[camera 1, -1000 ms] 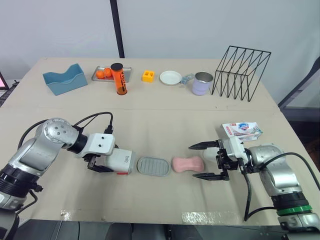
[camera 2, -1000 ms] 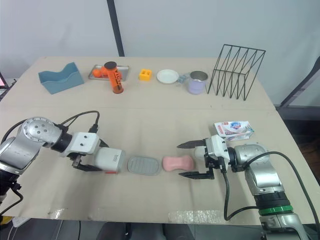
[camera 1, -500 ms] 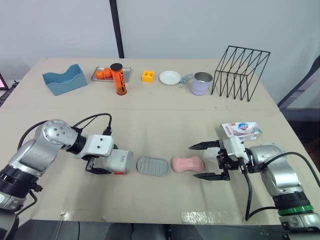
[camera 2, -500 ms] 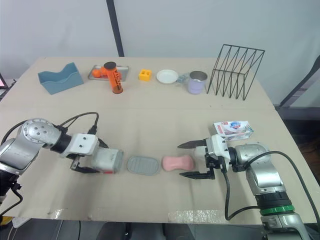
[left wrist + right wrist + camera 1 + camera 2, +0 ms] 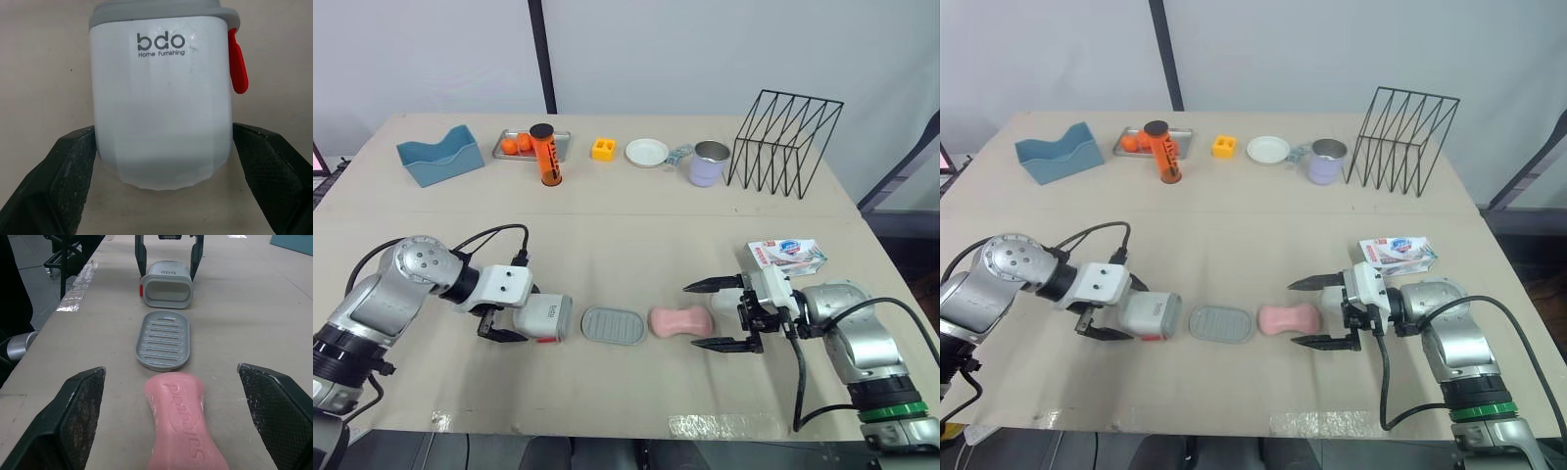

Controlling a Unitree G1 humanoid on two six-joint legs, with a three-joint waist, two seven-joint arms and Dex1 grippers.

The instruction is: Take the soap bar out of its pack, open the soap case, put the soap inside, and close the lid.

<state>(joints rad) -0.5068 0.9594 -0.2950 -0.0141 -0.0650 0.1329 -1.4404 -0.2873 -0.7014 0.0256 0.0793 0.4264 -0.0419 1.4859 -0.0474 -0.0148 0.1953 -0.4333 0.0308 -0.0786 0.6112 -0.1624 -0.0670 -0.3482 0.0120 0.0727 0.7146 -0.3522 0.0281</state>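
Note:
The pink soap bar [image 5: 679, 321] lies bare on the table, between the spread fingers of my open right gripper [image 5: 691, 316], which touch nothing. Left of the soap rests the grey ribbed insert [image 5: 614, 326] of the soap case. Further left, the white soap case [image 5: 161, 98] with its red latch [image 5: 238, 62] lies on its side, its open mouth facing the insert. My left gripper [image 5: 161, 128] is shut on the case, one finger against each side. The soap pack [image 5: 787, 256] lies behind my right wrist.
Along the far edge stand a blue holder [image 5: 439, 155], a metal tray [image 5: 506, 151] with orange pieces, an orange bottle [image 5: 546, 155], a yellow block [image 5: 603, 149], a white dish [image 5: 647, 152], a mug [image 5: 710, 164] and a black wire rack [image 5: 784, 142].
My left gripper has drawn the white case a little to the left, widening the gap to the grey insert. The right gripper and the soap have stayed put.

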